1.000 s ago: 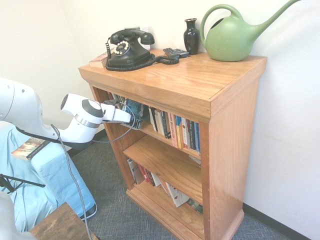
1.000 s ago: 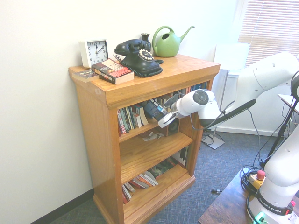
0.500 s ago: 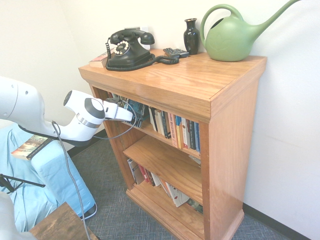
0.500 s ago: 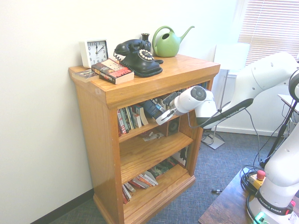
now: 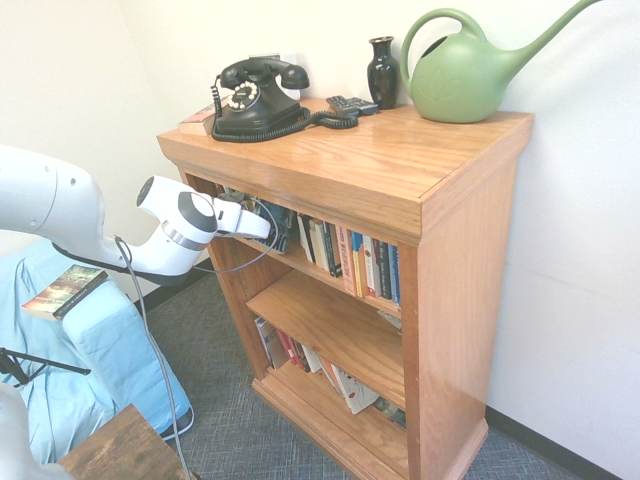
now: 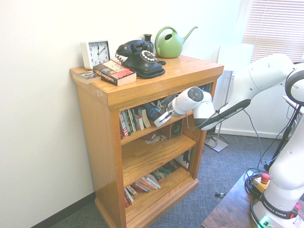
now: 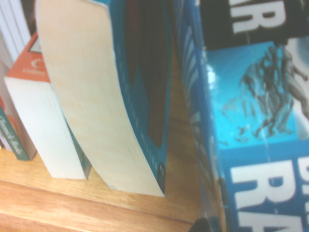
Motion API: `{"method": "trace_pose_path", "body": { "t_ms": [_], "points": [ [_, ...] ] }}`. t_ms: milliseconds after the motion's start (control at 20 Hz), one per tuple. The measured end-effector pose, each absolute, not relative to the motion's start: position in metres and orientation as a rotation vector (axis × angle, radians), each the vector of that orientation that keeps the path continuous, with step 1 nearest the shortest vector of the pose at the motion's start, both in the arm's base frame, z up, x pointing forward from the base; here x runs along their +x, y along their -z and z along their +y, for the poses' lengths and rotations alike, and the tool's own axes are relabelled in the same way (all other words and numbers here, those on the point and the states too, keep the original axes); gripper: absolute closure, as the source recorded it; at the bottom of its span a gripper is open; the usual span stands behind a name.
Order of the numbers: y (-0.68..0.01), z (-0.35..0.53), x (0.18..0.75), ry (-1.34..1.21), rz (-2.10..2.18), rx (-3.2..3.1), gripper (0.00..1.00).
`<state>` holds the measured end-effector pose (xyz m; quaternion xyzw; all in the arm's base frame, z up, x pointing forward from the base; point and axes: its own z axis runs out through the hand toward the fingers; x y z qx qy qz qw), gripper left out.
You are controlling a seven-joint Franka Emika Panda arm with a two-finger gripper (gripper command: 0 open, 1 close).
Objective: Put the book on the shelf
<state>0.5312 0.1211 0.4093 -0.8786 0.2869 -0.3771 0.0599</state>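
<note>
Clamped on the book (image 6: 154, 111), my tool (image 6: 161, 116) reaches in under the thick top of the shelf (image 5: 400, 170), at the open end of its upper plank. From the second exterior view the dark-covered book tilts at the mouth of that top compartment, just beside a short row of standing books (image 6: 132, 121); whether its lower edge touches the plank I cannot tell. Close up, the wrist view shows its blue cover (image 7: 251, 135) with large white lettering, and next to it a paperback (image 7: 96, 96) standing on the plank with cream page edges facing out and a narrow gap between the two. On top of the bookcase sit a black rotary telephone (image 5: 255, 98), a dark vase (image 5: 382, 70), a green watering can (image 5: 465, 72), a white clock (image 6: 95, 53) and a flat reddish book (image 6: 114, 72).
</note>
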Motion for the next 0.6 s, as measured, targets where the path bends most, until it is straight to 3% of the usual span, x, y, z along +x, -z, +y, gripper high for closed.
{"method": "trace_pose_path", "body": {
  "t_ms": [600],
  "points": [
    [-0.404,0.118,0.543,1.144,0.873,-2.686,1.0]
  ]
}}
